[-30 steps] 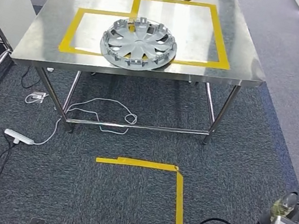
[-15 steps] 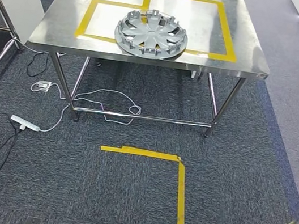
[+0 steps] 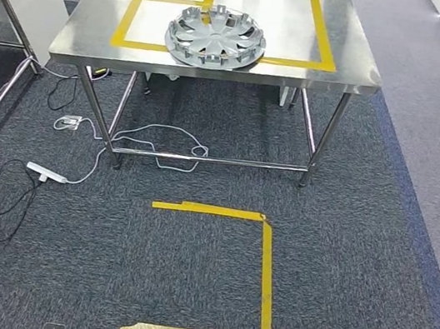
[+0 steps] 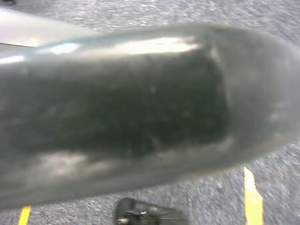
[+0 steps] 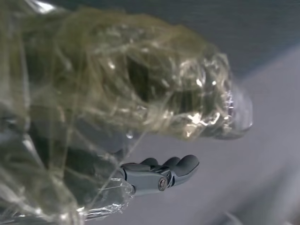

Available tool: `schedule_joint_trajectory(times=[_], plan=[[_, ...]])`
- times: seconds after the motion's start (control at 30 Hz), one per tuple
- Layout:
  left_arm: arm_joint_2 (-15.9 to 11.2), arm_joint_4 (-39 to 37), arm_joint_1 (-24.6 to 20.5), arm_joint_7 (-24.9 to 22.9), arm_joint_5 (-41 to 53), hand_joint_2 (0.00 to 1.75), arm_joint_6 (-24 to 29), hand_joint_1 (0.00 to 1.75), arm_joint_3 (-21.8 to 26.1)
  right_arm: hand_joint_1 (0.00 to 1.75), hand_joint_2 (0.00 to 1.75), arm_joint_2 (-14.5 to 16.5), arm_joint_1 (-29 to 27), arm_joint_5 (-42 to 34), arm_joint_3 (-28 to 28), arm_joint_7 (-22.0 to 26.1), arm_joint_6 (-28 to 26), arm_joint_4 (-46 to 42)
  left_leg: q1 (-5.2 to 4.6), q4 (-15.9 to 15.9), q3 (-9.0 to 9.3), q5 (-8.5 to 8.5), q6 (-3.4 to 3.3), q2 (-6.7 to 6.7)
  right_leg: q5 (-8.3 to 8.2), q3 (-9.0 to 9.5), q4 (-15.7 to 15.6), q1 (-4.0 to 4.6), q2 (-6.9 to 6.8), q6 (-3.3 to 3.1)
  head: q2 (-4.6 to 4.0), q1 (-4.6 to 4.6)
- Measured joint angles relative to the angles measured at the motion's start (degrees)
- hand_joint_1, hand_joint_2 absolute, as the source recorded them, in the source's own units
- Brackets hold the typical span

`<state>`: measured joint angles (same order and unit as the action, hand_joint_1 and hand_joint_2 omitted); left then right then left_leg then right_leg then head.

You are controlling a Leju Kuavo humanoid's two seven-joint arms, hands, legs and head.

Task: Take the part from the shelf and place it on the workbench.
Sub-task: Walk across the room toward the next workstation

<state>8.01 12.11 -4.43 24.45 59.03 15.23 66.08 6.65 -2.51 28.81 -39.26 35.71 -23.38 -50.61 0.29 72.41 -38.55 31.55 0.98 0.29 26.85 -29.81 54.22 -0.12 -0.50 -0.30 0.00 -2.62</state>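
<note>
- Since the wheel cover (image 3: 216, 36) is lying flat on the steel table (image 3: 94, 21), across the yellow tape outline (image 3: 321, 29) marked on its top, the placing step is being judged as done.
- The cover is being touched by nothing, and no hand is being shown near it.
- The right hand (image 5: 116, 117) is being seen in its wrist view wrapped in clear, crinkled film; its fingers (image 5: 173, 169) are being held out fairly straight, with nothing between them.
- The state of the left hand cannot be told: a dark, blurred, rounded surface is blocking most of its wrist view.
- The table is being viewed from well back, with white cables (image 3: 157, 144) beneath it and a taped floor corner (image 3: 264, 265) nearer the camera.
- Little is being left to do, apart from perhaps stepping away.
</note>
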Motion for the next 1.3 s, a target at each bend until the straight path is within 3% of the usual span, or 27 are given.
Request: schedule_joint_trajectory(times=[0.03, 0.1, 0.17, 0.2, 0.3, 0.37, 0.43, 0.47, 0.5, 0.53, 0.63, 0.7, 0.77, 0.83, 0.9, 0.97, 1.0, 1.03, 1.07, 1.13, 1.2, 1.27, 1.3], plan=[[0.02, 0.00, 0.00, 0.01, 0.03, 0.00, 0.09, 0.00, 0.05, 0.00, 0.00, -0.59, 0.67, 0.81, -1.66, -0.34, -0.19, 4.57, -0.01, -0.86, 1.44, -1.65, -0.16, -0.07, -0.46, -0.59, 0.21, 0.05, 0.11, 0.13, 0.00, -0.01], [-0.01, 0.00, 0.00, -0.01, 0.19, 0.00, 0.20, 0.00, 0.09, 0.00, 0.00, -1.39, 1.64, 2.30, -4.15, -2.03, -0.56, 12.19, -0.06, -8.04, 6.93, -3.63, -0.96, -1.26, -1.20, -1.70, 0.61, 0.14, 0.50, 0.52, 0.00, 0.01], [0.00, 0.00, 0.03, -0.06, 0.38, 0.00, 0.25, 0.00, 0.11, 0.00, 0.00, -1.79, 2.45, 3.91, -5.49, -4.59, -1.00, 18.20, -0.12, -15.10, 11.36, -3.03, -1.70, -2.57, -1.89, -2.46, 0.91, 0.20, 1.01, 1.05, 0.00, 0.05], [0.01, 0.00, 0.02, -0.12, 0.45, 0.00, 0.27, 0.00, 0.12, 0.00, 0.00, -1.91, 2.78, 4.77, -5.86, -6.12, -1.20, 20.62, -0.15, -16.68, 12.07, -2.40, -1.89, -2.68, -2.27, -2.85, 1.00, 0.19, 1.30, 1.36, 0.00, 0.07], [0.25, 0.00, -0.04, -0.31, 0.61, 0.00, 0.31, 0.00, 0.15, 0.00, 0.00, -2.31, 3.19, 7.18, -6.42, -10.07, -1.65, 26.57, 0.08, -17.87, 11.77, -2.63, -2.42, -1.40, -2.40, -4.22, 1.83, 0.14, 1.85, 2.34, 0.00, 0.17], [0.36, 0.00, 0.00, -0.34, 0.63, 0.00, 0.34, 0.00, 0.16, 0.00, 0.00, -2.54, 3.32, 7.81, -6.54, -11.05, -1.73, 29.19, 0.22, -18.06, 11.36, -3.23, -2.93, -0.37, 0.72, -6.65, 6.64, -0.09, 1.43, 2.87, 0.00, 0.49], [0.39, 0.00, 0.05, -0.34, 0.68, 0.00, 0.34, 0.00, 0.20, 0.00, 0.00, -2.67, 3.48, 7.99, -6.69, -11.37, -1.78, 30.98, 0.12, -17.99, 10.78, -3.60, -3.13, 0.69, 4.86, -10.01, 14.90, -0.30, 1.12, 3.46, 0.00, 0.75], [0.41, 0.00, 0.07, -0.34, 0.70, 0.00, 0.34, 0.00, 0.22, 0.00, 0.00, -2.70, 3.48, 8.10, -6.76, -11.55, -1.79, 31.69, 0.09, -17.94, 10.55, -3.73, -3.11, 1.23, 5.84, -10.95, 17.70, -0.38, 1.07, 3.69, 0.00, 0.74], [0.43, 0.00, 0.07, -0.34, 0.72, 0.00, 0.33, 0.00, 0.24, 0.00, 0.00, -2.71, 3.46, 8.29, -6.79, -11.99, -1.77, 32.29, 0.09, -17.88, 10.40, -3.81, -3.05, 1.74, 5.73, -10.77, 18.30, -0.47, 0.98, 3.84, 0.00, 0.76], [0.45, 0.00, 0.06, -0.35, 0.76, 0.00, 0.33, 0.00, 0.26, 0.00, 0.00, -2.73, 3.45, 8.65, -6.81, -12.81, -1.66, 32.77, 0.09, -17.80, 10.33, -3.84, -2.97, 2.23, 4.55, -9.28, 16.30, -0.57, 0.74, 3.90, 0.00, 0.75], [0.54, 0.00, -0.08, -0.36, 0.93, 0.00, 0.34, 0.00, 0.29, 0.00, 0.00, -2.73, 3.77, 10.79, -6.79, -17.59, -0.90, 33.97, -0.16, -17.34, 10.33, -3.59, -2.41, 3.62, 0.63, -2.04, 4.38, -0.50, -1.80, 3.50, 0.00, 0.77], [0.54, 0.00, -0.17, -0.34, 0.99, 0.00, 0.34, 0.00, 0.32, 0.00, 0.00, -2.66, 4.02, 12.23, -6.76, -21.13, -0.40, 34.85, -0.48, -17.02, 10.23, -3.49, -1.80, 4.42, 0.44, -0.48, 1.47, -0.22, -2.61, 2.69, 0.00, 0.71], [0.55, 0.00, -0.34, -0.34, 1.02, 0.00, 0.33, 0.00, 0.34, 0.00, 0.00, -2.52, 3.81, 13.18, -6.74, -23.65, -0.22, 35.67, -0.45, -16.83, 10.15, -3.35, -1.17, 4.86, 0.20, -0.70, 1.49, -0.21, -1.75, 1.78, 0.00, 0.67], [0.56, 0.00, -0.47, -0.34, 1.03, 0.00, 0.31, 0.00, 0.34, 0.00, 0.00, -2.28, 3.64, 13.66, -6.72, -24.88, -0.20, 36.21, -0.23, -14.91, 9.38, -1.62, -0.49, 3.16, -0.12, -0.89, 1.32, -0.41, -0.97, 0.97, 0.00, 0.53], [0.55, 0.00, -0.35, -0.34, 1.03, 0.00, 0.30, 0.00, 0.38, 0.00, 0.00, -2.11, 3.84, 13.81, -6.71, -25.27, -0.14, 36.53, -0.05, -8.49, 6.60, 2.25, -0.15, 0.86, -0.35, -1.13, 1.23, -0.48, -0.01, 0.45, 0.00, 0.35], [0.55, 0.00, -0.13, -0.34, 1.03, 0.00, 0.29, 0.00, 0.40, 0.00, 0.00, -2.09, 3.96, 13.86, -6.69, -25.42, 0.02, 36.78, 0.02, -1.32, 3.36, 5.08, -0.11, 0.25, -0.44, -1.31, 1.28, -0.41, 1.17, 0.27, 0.00, 0.36], [0.56, 0.00, -0.07, -0.34, 1.03, 0.00, 0.28, 0.00, 0.40, 0.00, 0.00, -2.09, 3.94, 13.87, -6.69, -25.48, 0.10, 36.89, 0.02, -0.05, 2.75, 4.87, -0.14, 0.19, -0.47, -1.34, 1.33, -0.39, 1.80, 0.28, 0.00, 0.36], [0.57, 0.00, -0.04, -0.34, 1.03, 0.00, 0.28, 0.00, 0.40, 0.00, 0.00, -2.09, 3.92, 13.87, -6.68, -25.53, 0.16, 36.99, 0.04, -1.01, 3.12, 3.49, -0.23, 0.10, -0.49, -1.34, 1.41, -0.38, 2.44, 0.31, 0.00, 0.36], [0.57, 0.00, -0.04, -0.34, 1.03, 0.00, 0.28, 0.00, 0.40, 0.00, 0.00, -2.08, 3.91, 13.88, -6.68, -25.56, 0.23, 37.09, 0.08, -3.98, 4.42, 1.25, -0.37, -0.22, -0.50, -1.33, 1.54, -0.39, 3.10, 0.36, 0.00, 0.36], [0.50, 0.00, -0.02, -0.34, 1.03, 0.00, 0.28, 0.00, 0.42, 0.00, 0.00, -1.98, 3.98, 13.92, -6.67, -25.57, 0.30, 37.24, 0.27, -11.34, 7.60, -2.51, -0.77, -2.33, -0.46, -1.54, 1.96, -0.36, 4.38, 0.66, 0.00, 0.38], [0.48, 0.00, -0.06, -0.34, 1.03, 0.00, 0.28, 0.00, 0.44, 0.00, 0.00, -1.88, 4.11, 13.98, -6.66, -25.57, 0.32, 37.32, 0.37, -15.00, 8.96, -3.30, -1.00, -3.98, -0.58, -2.30, 2.41, -0.38, 5.47, 1.29, 0.00, 0.42], [0.51, 0.00, -0.14, -0.34, 1.03, 0.00, 0.28, 0.00, 0.45, 0.00, 0.00, -1.88, 4.02, 14.00, -6.66, -25.57, 0.31, 37.39, 0.30, -15.44, 8.87, -3.19, -1.31, -3.43, -0.90, -3.11, 2.47, -0.55, 6.34, 2.09, 0.00, 0.42], [0.50, 0.00, -0.17, -0.34, 1.03, 0.00, 0.28, 0.00, 0.45, 0.00, 0.00, -1.89, 3.88, 14.00, -6.66, -25.57, 0.28, 37.44, 0.34, -15.61, 8.84, -3.38, -1.62, -2.90, -0.75, -3.48, 2.71, -0.57, 5.86, 2.44, 0.00, 0.47]])
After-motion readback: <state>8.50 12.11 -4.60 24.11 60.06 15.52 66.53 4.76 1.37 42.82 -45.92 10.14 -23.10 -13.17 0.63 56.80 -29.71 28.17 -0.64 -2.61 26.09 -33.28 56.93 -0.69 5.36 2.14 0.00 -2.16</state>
